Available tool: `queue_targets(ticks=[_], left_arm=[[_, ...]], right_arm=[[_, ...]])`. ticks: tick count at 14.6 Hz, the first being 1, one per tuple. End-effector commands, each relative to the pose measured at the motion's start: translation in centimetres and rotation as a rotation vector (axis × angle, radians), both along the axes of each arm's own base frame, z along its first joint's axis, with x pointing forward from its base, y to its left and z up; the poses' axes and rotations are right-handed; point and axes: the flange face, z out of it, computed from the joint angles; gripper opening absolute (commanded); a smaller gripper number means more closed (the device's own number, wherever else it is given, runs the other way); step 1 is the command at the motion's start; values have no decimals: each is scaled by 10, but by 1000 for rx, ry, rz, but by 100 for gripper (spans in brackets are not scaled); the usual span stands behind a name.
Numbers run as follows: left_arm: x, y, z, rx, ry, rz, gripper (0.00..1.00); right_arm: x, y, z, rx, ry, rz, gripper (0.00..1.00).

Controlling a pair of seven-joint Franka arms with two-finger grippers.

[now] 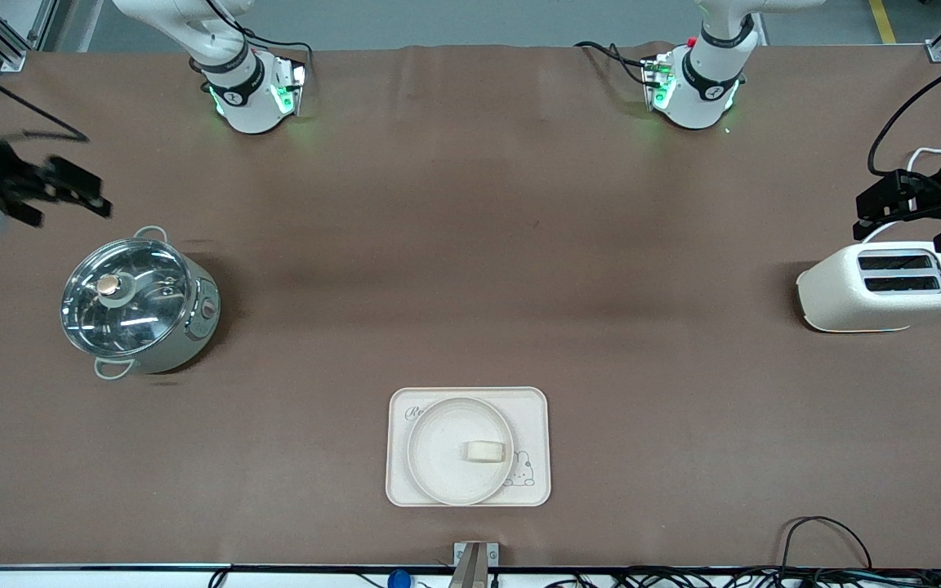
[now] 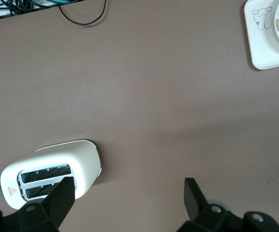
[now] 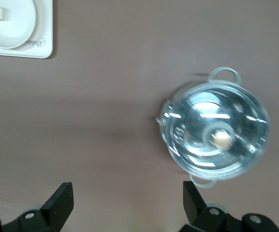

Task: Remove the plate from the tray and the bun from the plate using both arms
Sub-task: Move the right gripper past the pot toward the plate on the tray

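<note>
The plate (image 1: 454, 457) lies on the tray (image 1: 468, 494) at the near edge of the table (image 1: 470, 245), midway between the two ends; the bun (image 1: 487, 451) rests on the plate. Left gripper (image 2: 127, 195), fingers spread, hangs above the toaster (image 1: 883, 287). Right gripper (image 3: 127, 198), fingers spread, hangs beside the lidded pot (image 1: 137, 300) at the right arm's end.

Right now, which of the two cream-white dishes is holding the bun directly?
The round plate: the bun lies on it. The rectangular tray, with its dog drawing, only carries the plate.
</note>
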Motion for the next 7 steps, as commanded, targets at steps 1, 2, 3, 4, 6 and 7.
queue_targets(ticks=[1,2,3,4,6,7], left_arm=[[2,3,4,2,7,-2,100],[2,3,4,2,7,-1,100],[2,3,3,2,8,3,100],[2,3,3,1,8,4,100],[2,4,3,2,8,22,100],[2,5,3,2,10,42,100]], right_arm=[[17,60,-35,-4,18,43,100],[25,71,-46,-2,13,-6,100],[32,88,-55,-5,-9,-38,100],[41,111,-77,-13,-15,-60,100],[59,148,-119,-9,-41,-127,100],[67,166,-139,1,-67,-182,100]])
